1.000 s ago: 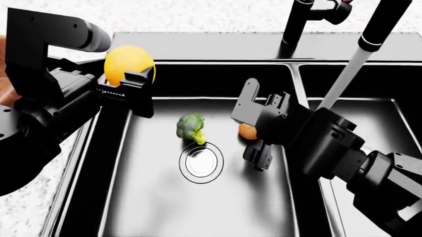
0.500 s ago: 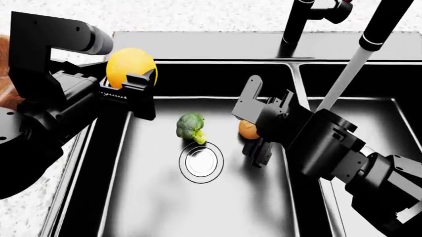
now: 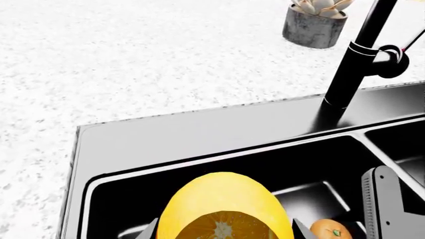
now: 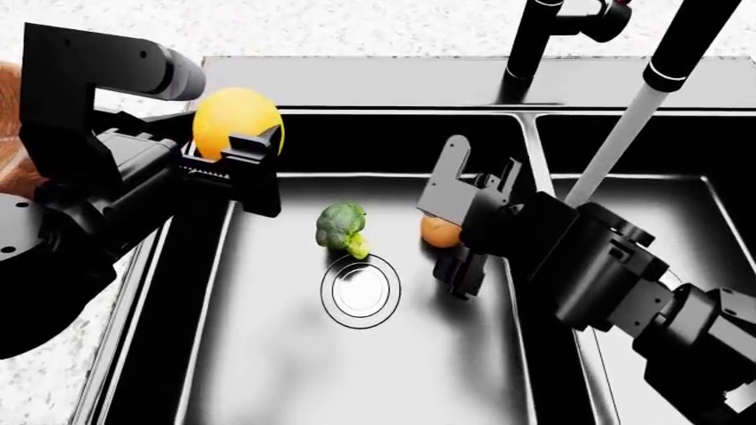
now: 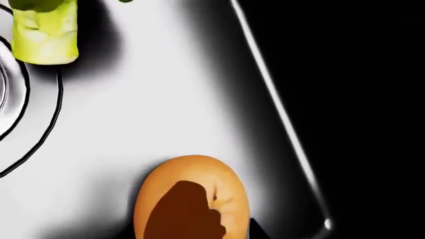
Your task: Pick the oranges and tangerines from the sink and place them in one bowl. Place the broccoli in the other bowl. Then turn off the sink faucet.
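The round silver drain (image 4: 360, 290) sits nearest in the left basin of the sink (image 4: 254, 372), and just beyond it, touching its far rim as the head view shows it, the broccoli (image 4: 342, 228) stands with its dark crown toward the far side and its pale stalk pointing down toward the drain. To the right of the broccoli, close to the centre divider, lies the tangerine (image 4: 438, 231), and the right gripper (image 4: 459, 230) is directly over it: one finger rises on the far side of the fruit and the other drops on the near side, so the jaws are closed with the tangerine clamped between them. In the right wrist view the tangerine (image 5: 191, 198) fills the space just ahead of the palm, and what comes next is lifting it away. Farther back and to the left, raised above the sink's left rim, the left gripper (image 4: 227, 150) is clamped on the yellow orange (image 4: 236, 119). Farthest away, the faucet (image 4: 532, 40) rises behind the divider, its stream running into the right basin.
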